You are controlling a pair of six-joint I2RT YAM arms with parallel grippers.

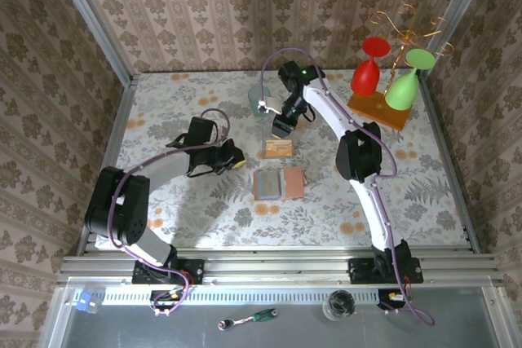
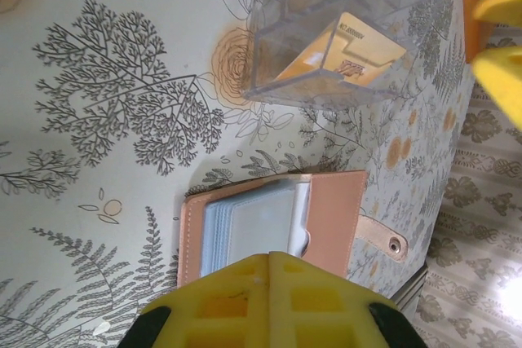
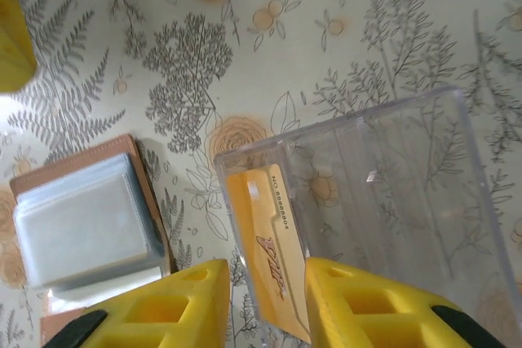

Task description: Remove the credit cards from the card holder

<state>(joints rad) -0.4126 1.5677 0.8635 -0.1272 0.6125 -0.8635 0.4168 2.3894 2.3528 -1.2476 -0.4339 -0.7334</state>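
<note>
The card holder [image 1: 277,183] lies open on the flowered table, with tan leather outside and grey-blue clear sleeves [image 2: 257,222] inside. It also appears at the left of the right wrist view [image 3: 81,218]. Just behind it stands a clear plastic box [image 1: 279,147] with an orange credit card [image 3: 265,242] leaning inside. My right gripper [image 3: 265,265] hangs over that box, open. The card stands below its fingers. My left gripper [image 2: 277,257] is shut and empty, its tips above the table off the holder's back left corner.
A rack on an orange wooden base [image 1: 377,109] with a red glass [image 1: 367,71] and a green glass [image 1: 405,83] stands at the back right. A clear glass [image 1: 257,97] sits behind the box. Metal rails border the table.
</note>
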